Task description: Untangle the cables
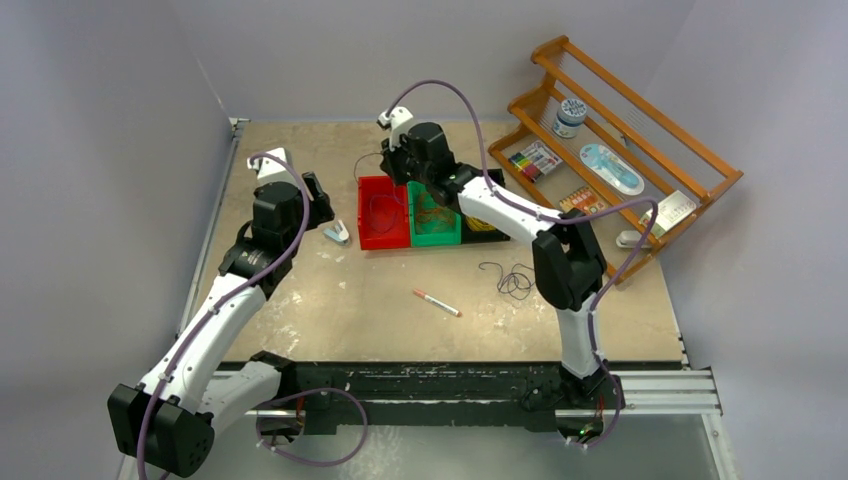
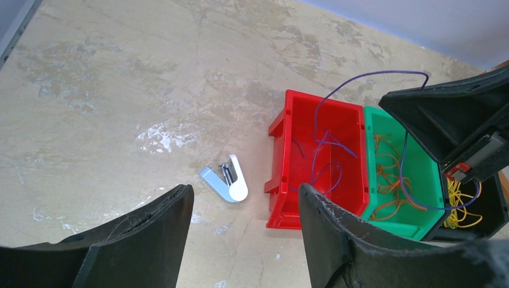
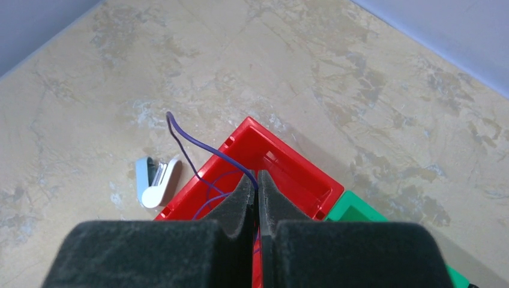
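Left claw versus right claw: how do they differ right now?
The left claw is open and empty; the right claw is shut on the purple cable. The left claw hangs over bare table near the stapler; the right claw is above the red bin, where the cable's loops lie. Both have black padded fingers.

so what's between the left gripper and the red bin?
A small white stapler on the table, near the red bin but apart from it. Clearest in the left wrist view, ahead of the open left gripper; top view agrees.
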Motion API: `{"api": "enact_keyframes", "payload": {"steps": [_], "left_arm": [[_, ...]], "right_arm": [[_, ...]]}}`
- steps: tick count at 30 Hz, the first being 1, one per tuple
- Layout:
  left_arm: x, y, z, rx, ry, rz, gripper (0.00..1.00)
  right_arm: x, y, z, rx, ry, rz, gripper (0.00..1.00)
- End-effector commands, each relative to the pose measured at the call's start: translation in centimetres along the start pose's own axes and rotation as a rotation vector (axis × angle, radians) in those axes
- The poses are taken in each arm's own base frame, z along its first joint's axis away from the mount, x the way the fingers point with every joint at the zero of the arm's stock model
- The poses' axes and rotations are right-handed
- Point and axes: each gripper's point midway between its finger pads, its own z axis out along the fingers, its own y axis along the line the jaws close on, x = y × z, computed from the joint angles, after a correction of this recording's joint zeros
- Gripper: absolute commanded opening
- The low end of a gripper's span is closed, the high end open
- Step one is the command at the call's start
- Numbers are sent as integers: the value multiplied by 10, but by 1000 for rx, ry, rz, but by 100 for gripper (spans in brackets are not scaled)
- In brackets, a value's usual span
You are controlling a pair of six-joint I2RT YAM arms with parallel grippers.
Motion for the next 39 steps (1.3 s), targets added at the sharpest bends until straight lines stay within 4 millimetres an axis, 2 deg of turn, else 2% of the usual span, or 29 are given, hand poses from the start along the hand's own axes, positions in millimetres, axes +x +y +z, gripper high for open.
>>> {"api": "enact_keyframes", "payload": {"steps": [1, 5, 9, 13, 23, 39], "left_arm": [[-11, 4, -1, -16, -32, 0, 64], [-6, 3, 3, -13, -15, 5, 64], [-4, -1, 7, 2, -5, 8, 64], [-4, 1, 8, -4, -4, 8, 64], [-4, 2, 7, -6, -7, 7, 64], [-3, 2, 7, -4, -6, 4, 64]], "right_arm": [[-4, -5, -4, 35, -43, 21, 0], [24, -16, -10, 122, -20, 41, 0], [44, -12, -10, 126, -4, 62, 0], [56, -8, -8, 127, 14, 61, 0], [63, 2, -4, 131, 28, 49, 0], [68, 1, 1, 173, 55, 16, 1]]}}
